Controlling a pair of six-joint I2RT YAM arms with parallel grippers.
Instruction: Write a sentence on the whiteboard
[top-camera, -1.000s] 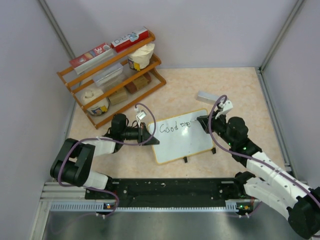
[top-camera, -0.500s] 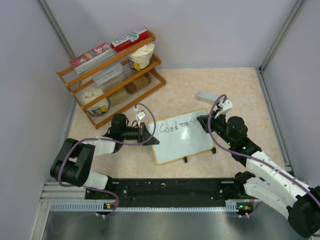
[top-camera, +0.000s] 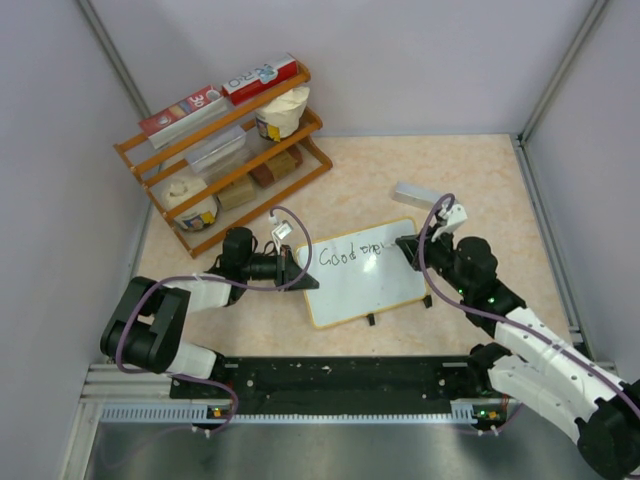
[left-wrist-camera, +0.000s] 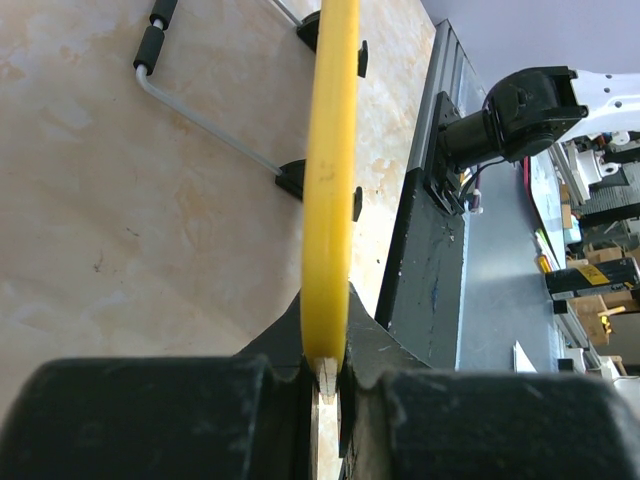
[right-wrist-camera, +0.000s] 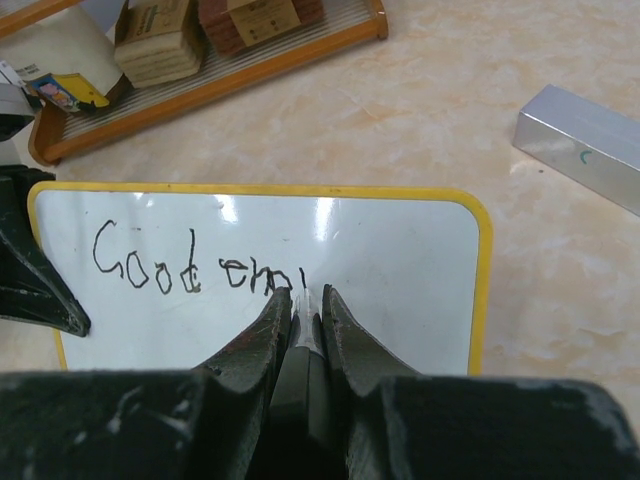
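Note:
The whiteboard (top-camera: 365, 285) stands tilted on its black feet near the table's middle. My left gripper (top-camera: 303, 279) is shut on the board's left edge; in the left wrist view the yellow frame (left-wrist-camera: 332, 180) runs straight out from between the left gripper's (left-wrist-camera: 327, 362) fingers. My right gripper (top-camera: 406, 247) is shut on a black marker (right-wrist-camera: 306, 345), whose tip touches the whiteboard (right-wrist-camera: 400, 270) just right of the lettering. The sentence (right-wrist-camera: 195, 270) reads "Good" followed by a few smaller letters in one line along the board's top.
A small grey block (top-camera: 420, 193) lies just beyond the board's top right corner. A wooden rack (top-camera: 225, 150) with boxes and jars stands at the back left. The black rail (top-camera: 340, 378) with the arm bases runs along the near edge.
My right gripper has crept a little to the right along the line with the marker, and the lettering after "Good" has grown by a stroke. The left gripper has kept still.

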